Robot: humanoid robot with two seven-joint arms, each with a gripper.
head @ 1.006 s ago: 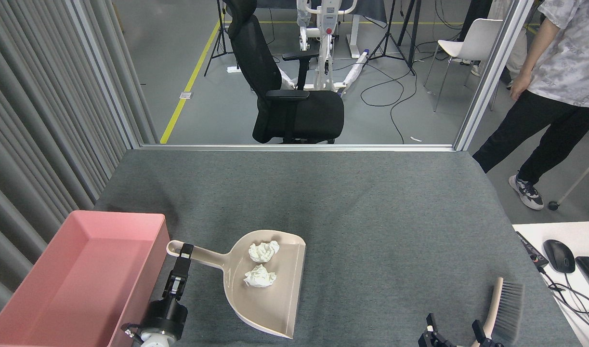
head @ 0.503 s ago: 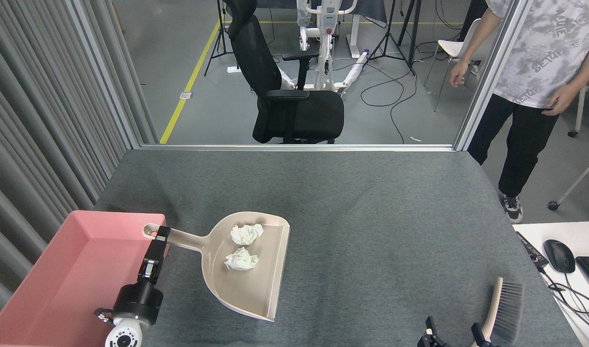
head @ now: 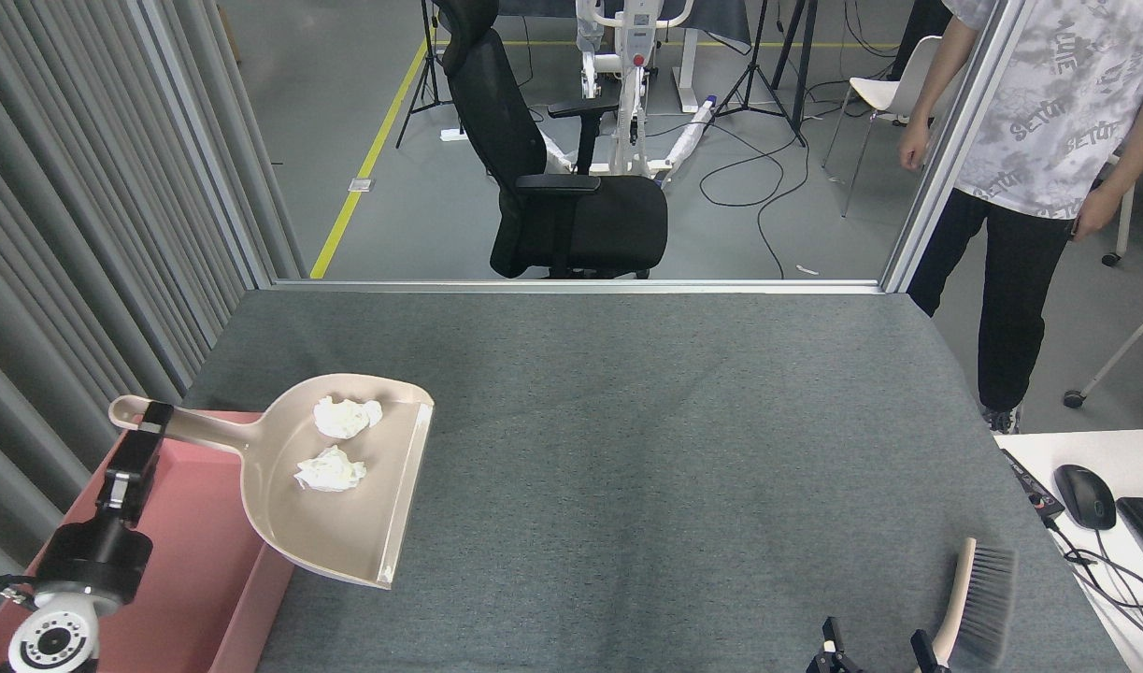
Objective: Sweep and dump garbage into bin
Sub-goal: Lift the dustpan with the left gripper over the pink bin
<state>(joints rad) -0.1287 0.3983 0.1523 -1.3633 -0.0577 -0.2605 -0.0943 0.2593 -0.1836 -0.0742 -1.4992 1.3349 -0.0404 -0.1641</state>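
Two crumpled white tissue wads, the garbage (head: 345, 416) (head: 329, 470), lie in the beige dustpan (head: 337, 528). My left gripper (head: 149, 425) is shut on the dustpan's handle and holds the pan in the air, its handle end above the pink bin (head: 207, 570) and its open lip out over the grey table. The bin stands at the table's front left corner, partly hidden by my arm and the pan. My right gripper (head: 872, 654) shows at the bottom edge with its fingers apart, just left of the brush (head: 982, 598) lying on the table.
Grey felt table (head: 674, 449) with a metal far edge. Ribbed grey curtain (head: 76, 234) along the left. A white desk (head: 1094, 467) with a mouse, keyboard and cables at the right. A person (head: 1048, 140) stands beyond the right corner; a black office chair (head: 562, 196) behind.
My left gripper has lifted the dustpan with both wads and carried it left, from the table beside the bin to partly above it. The person has shifted. My right gripper stayed nearly still.
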